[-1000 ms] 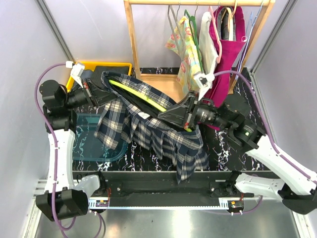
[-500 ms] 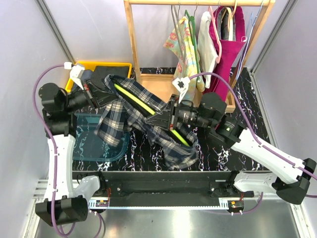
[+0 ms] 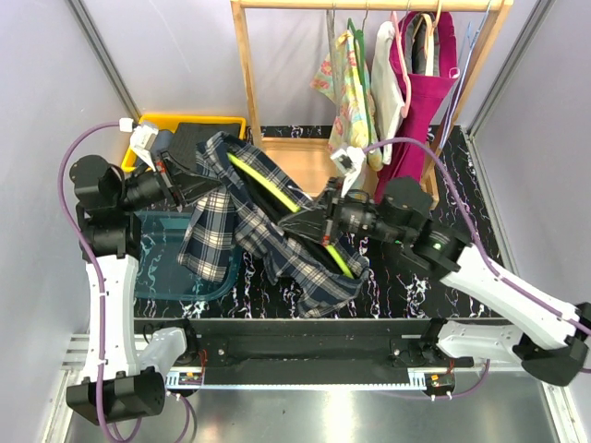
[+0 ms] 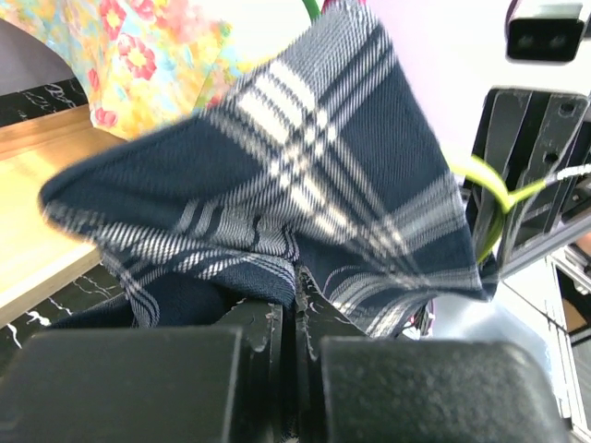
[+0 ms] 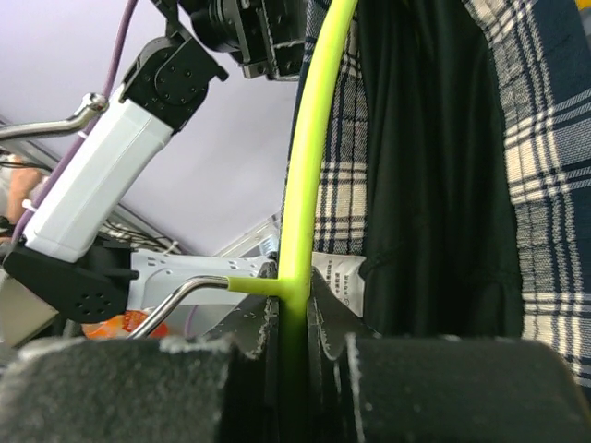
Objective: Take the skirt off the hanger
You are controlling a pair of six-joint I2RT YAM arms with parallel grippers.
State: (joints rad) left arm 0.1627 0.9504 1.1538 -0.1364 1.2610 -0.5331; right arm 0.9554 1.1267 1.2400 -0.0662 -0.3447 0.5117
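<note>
Along the far edge of the black marbled table (image 3: 406,286) we've got a wooden clothes rack (image 3: 245,74). A floral dress (image 3: 355,88), a white top (image 3: 386,69) and a magenta garment (image 3: 420,101) hang on it, close behind the right arm. A yellow plastic tray (image 3: 199,120) sits in the far left corner. A teal see-through tub (image 3: 162,268) sits by the left edge, partly under draped cloth.

The navy-and-white plaid pleated skirt (image 3: 214,235) hangs over the middle of the table, strung between both arms, with the lime-green plastic hanger (image 3: 263,182) inside it. The left gripper (image 4: 295,277) is clenched on a fold of skirt fabric. The right gripper (image 5: 294,309) is clamped tight on the hanger's green bar, right by its metal hook (image 5: 185,291). We think the hem brushes the table by the near edge, but it's hard to say from above.
</note>
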